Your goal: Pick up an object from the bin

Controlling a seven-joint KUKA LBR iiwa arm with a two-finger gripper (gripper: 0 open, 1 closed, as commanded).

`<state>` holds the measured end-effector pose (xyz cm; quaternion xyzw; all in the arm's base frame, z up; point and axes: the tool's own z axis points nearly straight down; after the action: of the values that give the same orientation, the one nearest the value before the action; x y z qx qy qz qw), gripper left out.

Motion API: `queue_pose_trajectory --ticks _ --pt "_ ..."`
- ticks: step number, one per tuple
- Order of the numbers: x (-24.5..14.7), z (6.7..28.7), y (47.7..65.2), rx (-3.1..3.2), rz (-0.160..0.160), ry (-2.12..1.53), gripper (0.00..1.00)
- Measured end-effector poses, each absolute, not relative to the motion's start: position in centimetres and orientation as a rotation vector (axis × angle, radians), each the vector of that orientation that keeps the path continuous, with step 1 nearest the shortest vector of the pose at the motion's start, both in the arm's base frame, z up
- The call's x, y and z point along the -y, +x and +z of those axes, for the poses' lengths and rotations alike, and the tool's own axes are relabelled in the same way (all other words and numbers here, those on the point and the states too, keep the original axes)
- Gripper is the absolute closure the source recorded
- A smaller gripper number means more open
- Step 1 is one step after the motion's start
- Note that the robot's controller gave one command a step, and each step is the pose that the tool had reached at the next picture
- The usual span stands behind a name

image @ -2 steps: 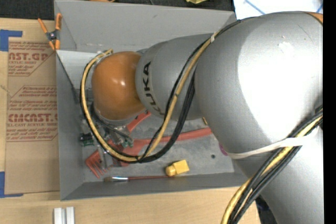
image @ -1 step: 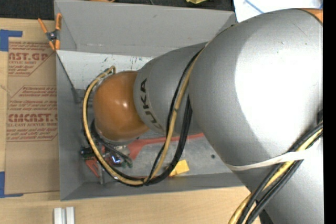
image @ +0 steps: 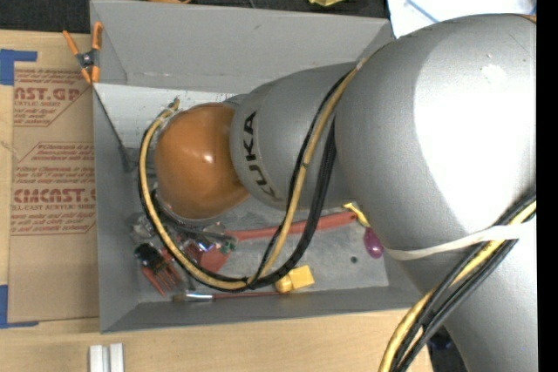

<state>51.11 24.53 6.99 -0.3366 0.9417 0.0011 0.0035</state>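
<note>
A heap of red and dark bits lies in the near-left corner of the bin, right under the pincer. Whether the pincer is open, or has hold of anything, cannot be told beneath the arm's orange cover. To the right lie a red rod, a yellow block and a purple piece.

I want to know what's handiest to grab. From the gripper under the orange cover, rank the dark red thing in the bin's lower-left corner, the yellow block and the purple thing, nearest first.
From the gripper:
1. dark red thing, lower-left corner, just beside it.
2. yellow block, by the near wall, mid-bin.
3. purple thing, far right.
</note>
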Motion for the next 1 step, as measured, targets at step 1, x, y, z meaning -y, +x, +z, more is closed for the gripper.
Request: queue_pose_trajectory --ticks 1 --pt "-24.98 7.3 49.11 -3.08 0.013 -0.519 0.0"
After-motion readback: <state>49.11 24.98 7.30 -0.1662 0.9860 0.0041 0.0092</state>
